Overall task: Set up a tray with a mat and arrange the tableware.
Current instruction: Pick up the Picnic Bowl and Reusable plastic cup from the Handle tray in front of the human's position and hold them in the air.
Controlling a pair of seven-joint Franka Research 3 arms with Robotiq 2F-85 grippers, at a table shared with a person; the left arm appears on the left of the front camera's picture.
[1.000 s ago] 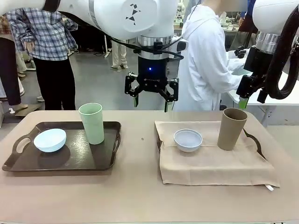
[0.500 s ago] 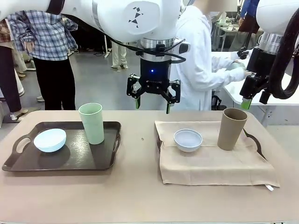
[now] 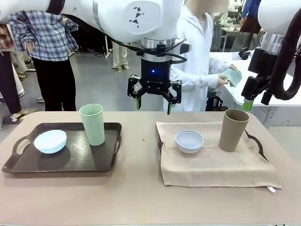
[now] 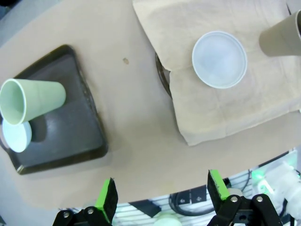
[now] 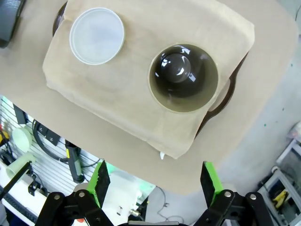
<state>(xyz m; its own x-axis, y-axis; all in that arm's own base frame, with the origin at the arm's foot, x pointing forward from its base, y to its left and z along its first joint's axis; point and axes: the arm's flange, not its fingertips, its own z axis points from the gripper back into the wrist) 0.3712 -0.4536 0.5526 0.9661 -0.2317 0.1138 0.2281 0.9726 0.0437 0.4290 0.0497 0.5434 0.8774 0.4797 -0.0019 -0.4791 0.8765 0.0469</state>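
- Left pincer (image 3: 154,106), jaws apart and empty, hangs over the worktop (image 3: 141,197)
- Right pincer (image 5: 154,165), jaws apart and empty, above the tan tumbler (image 3: 233,130)
- Green tumbler (image 3: 92,124) and pale blue bowl (image 3: 50,141) on the dark tray (image 3: 110,160)
- Whitish bowl (image 3: 189,141) and tan tumbler on the mat (image 3: 211,172)

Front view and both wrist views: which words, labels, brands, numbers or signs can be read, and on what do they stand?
No words or numbers can be read.
The left arm carries a black emblem of angular shapes, without letters.
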